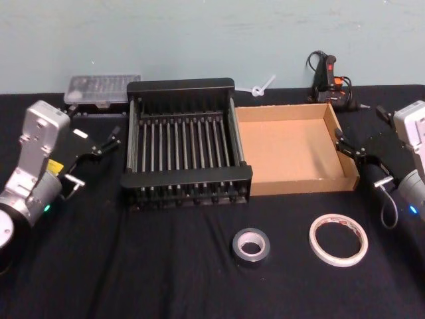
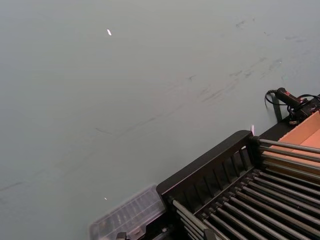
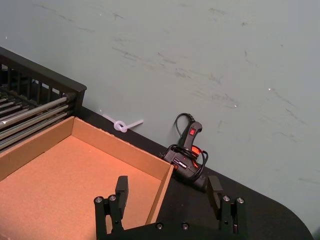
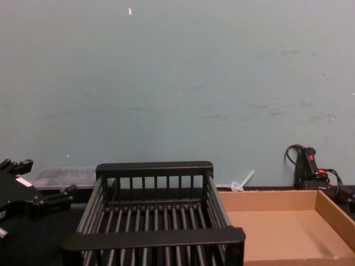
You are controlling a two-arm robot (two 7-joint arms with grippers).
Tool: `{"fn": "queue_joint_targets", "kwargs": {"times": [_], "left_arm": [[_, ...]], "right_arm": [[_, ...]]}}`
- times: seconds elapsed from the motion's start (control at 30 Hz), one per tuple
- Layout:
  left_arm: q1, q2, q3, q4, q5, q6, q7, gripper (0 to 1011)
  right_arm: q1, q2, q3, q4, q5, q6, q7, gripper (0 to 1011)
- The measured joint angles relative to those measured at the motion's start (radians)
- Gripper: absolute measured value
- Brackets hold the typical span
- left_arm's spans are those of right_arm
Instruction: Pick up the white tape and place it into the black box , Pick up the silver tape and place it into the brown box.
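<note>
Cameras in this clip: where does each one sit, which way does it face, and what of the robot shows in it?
Head: high, looking down at the black box, brown box, silver tape and white tape; left end effector and right end effector open at the sides.
Chest: low, facing the wall across both boxes; left end effector at the lower left.
Left wrist: beside the black box, aimed at the wall.
Right wrist: above the brown box's corner; own open fingers in front.
Shared: the glue gun shows in all four.

Clear plastic case (image 1: 101, 89), glue gun (image 1: 330, 81) by wall.
</note>
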Motion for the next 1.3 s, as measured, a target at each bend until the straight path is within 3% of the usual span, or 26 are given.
{"fn": "queue_joint_targets", "kwargs": {"times": [0.23, 0.53, 0.73, 0.93, 1.3], "left_arm": [[0.0, 0.0, 0.0, 0.0, 0.0, 0.0, 0.0, 1002], [0.0, 0.0, 0.0, 0.0, 0.0, 0.0, 0.0, 1001], [0.0, 0.0, 0.0, 0.0, 0.0, 0.0, 0.0, 1001], [0.0, 0.0, 0.0, 0.0, 0.0, 0.0, 0.0, 1001], [0.0, 0.0, 0.0, 0.0, 0.0, 0.0, 0.0, 1001]], "right_arm": [[0.0, 0.0, 0.001, 0.0, 0.0, 0.0, 0.0, 1003], [-0.024, 0.002, 0.035, -0.032, 0.015, 0.006, 0.028, 1002], [-0.077, 0.03, 0.069, -0.111, 0.042, 0.039, 0.052, 1002], [-0.158, 0.08, 0.117, -0.211, 0.104, 0.103, 0.103, 1003], [-0.269, 0.155, 0.183, -0.322, 0.166, 0.191, 0.164, 1002]]}}
